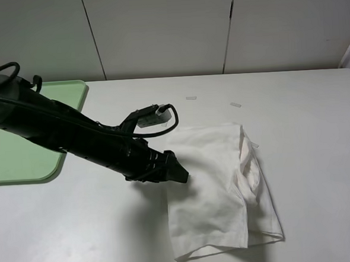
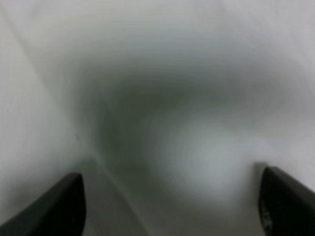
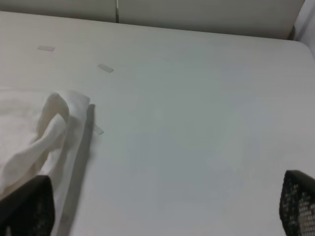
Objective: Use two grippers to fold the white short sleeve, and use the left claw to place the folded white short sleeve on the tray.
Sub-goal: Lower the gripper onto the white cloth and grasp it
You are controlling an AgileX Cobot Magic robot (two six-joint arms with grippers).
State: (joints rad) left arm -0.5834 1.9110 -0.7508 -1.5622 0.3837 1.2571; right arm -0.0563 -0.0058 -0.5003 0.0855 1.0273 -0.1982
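My left gripper (image 1: 182,177), the black claw-tipped end of a thick black jointed arm with a looped cable near the wrist, reached across the plain white tabletop (image 1: 317,122) and sat at the left edge of the white short sleeve (image 1: 217,188), a thin off-white cloth T-shirt. The shirt lay folded into a rough upright rectangle near the middle of the tabletop, with bunched, wrinkled layers along its right side. In the left wrist view, two black fingers (image 2: 54,209) stood well apart at either edge of the picture, with blurred pale cloth (image 2: 162,108) filling everything between them. The fingers were spread fairly wide; whether they pinched any cloth I could not tell, as the view was too close and soft. The light green flat plastic tray (image 1: 22,158), rectangular with rounded corners and a low rim, lay at the far left of the tabletop, well apart from the shirt and partly hidden behind my left arm. My right gripper (image 3: 162,216) did not show in the high view. In its wrist view its black fingers (image 3: 300,201) stood fully spread and held nothing, above bare tabletop (image 3: 206,123), with the shirt's bunched edge (image 3: 47,132) beside one finger. Two small pale tape strips (image 1: 191,98) lay on the tabletop beyond the shirt.
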